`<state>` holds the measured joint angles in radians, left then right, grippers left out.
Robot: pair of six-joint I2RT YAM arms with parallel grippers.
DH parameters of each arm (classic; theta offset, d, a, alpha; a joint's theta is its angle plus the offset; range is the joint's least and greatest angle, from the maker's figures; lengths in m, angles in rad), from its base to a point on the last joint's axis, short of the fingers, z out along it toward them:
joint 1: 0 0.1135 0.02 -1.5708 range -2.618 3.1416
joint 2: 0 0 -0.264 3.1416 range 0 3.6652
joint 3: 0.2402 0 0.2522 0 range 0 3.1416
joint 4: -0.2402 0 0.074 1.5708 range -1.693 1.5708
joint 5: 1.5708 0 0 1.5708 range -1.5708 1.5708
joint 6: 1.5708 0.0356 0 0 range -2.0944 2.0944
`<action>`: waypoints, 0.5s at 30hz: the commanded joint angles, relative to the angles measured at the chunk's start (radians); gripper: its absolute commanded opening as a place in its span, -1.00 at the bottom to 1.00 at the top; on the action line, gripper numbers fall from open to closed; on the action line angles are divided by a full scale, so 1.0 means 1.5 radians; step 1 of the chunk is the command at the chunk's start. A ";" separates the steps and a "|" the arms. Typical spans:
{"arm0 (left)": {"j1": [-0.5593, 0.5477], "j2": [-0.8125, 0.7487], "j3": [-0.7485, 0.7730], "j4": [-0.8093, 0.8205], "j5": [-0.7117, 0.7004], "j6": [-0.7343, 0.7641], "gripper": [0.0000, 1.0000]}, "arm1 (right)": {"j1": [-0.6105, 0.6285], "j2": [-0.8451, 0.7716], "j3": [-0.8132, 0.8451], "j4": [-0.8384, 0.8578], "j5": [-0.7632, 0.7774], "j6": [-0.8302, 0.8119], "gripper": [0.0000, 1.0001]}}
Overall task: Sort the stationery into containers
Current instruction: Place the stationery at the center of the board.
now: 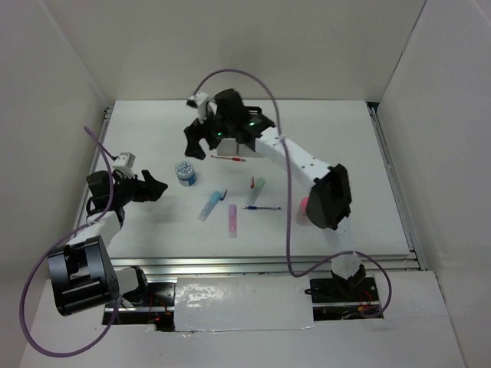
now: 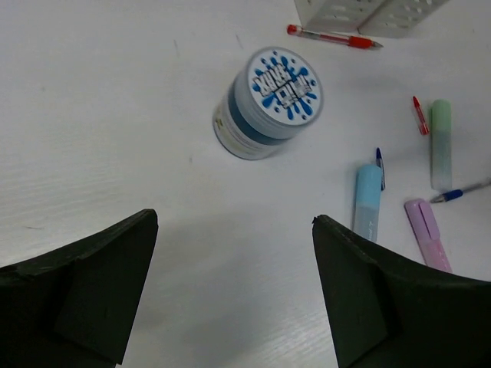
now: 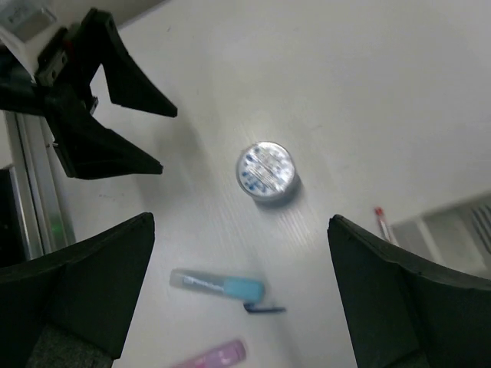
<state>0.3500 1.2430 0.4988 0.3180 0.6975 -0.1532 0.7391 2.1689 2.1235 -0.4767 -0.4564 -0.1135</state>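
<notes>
**Left fingers** (image 2: 115, 261): released, spread wide, nothing between them. They hover over the worktop (image 1: 345, 153) near its left edge, pointing toward the tub.

**Right fingers** (image 3: 107, 268): released, spread wide, nothing between them. The right arm reaches across to the far centre of the worktop. In the top view its wrist covers most of the cups (image 2: 360, 11).

**Stationery positions**
- Lidded tub: blue and white. It stands on its flat end between the two sets of fingers, apart from both.
- Red pen (image 1: 228, 158): lies flat just beside the near wall of the cups, beyond the tub.
- Blue stick (image 1: 211, 205): lies flat on the near side of the tub. A dark blue clip shows at its side.
- Purple stick (image 1: 232, 220): lies flat just right of the blue stick, nearer the arm bases.
- Green stick (image 1: 259, 185): lies flat right of the blue stick.
- Short red piece (image 1: 252, 182): lies just left of the green stick.
- Blue pen (image 1: 261, 208): lies crosswise, near the green stick's near end.
- Pink tube (image 1: 304, 205): sits against the right arm's elbow, partly hidden by it.

All listed items lie on the worktop, outside the cups. The contents of the cups cannot be told.
</notes>
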 commanded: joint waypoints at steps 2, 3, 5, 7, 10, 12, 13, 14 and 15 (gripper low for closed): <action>-0.042 -0.028 -0.037 0.164 0.000 0.042 0.87 | -0.126 -0.166 -0.100 -0.014 -0.075 0.040 1.00; -0.046 -0.018 -0.041 0.171 -0.001 0.049 0.87 | -0.163 -0.196 -0.132 -0.023 -0.076 0.038 1.00; -0.062 -0.004 -0.045 0.192 0.001 0.068 0.85 | -0.198 -0.218 -0.157 -0.039 -0.086 0.041 0.99; -0.077 0.008 -0.034 0.196 -0.007 0.082 0.86 | -0.248 -0.245 -0.192 -0.045 -0.107 0.054 0.99; -0.122 0.045 0.013 0.159 -0.051 0.117 0.89 | -0.281 -0.266 -0.224 -0.055 -0.123 0.056 0.98; -0.146 0.069 0.031 0.132 -0.069 0.137 0.90 | -0.299 -0.268 -0.226 -0.064 -0.132 0.055 0.97; -0.156 0.074 0.051 0.119 -0.075 0.156 0.91 | -0.304 -0.268 -0.224 -0.072 -0.137 0.055 0.96; -0.170 0.084 0.058 0.092 -0.083 0.163 0.91 | -0.310 -0.268 -0.221 -0.074 -0.140 0.054 0.96; -0.175 0.090 0.066 0.084 -0.090 0.169 0.92 | -0.313 -0.268 -0.222 -0.075 -0.141 0.053 0.96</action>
<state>0.1162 1.3571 0.5426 0.4530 0.6025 0.0071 0.2779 1.7908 1.7775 -0.5655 -0.6117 -0.0414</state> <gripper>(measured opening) 0.957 0.984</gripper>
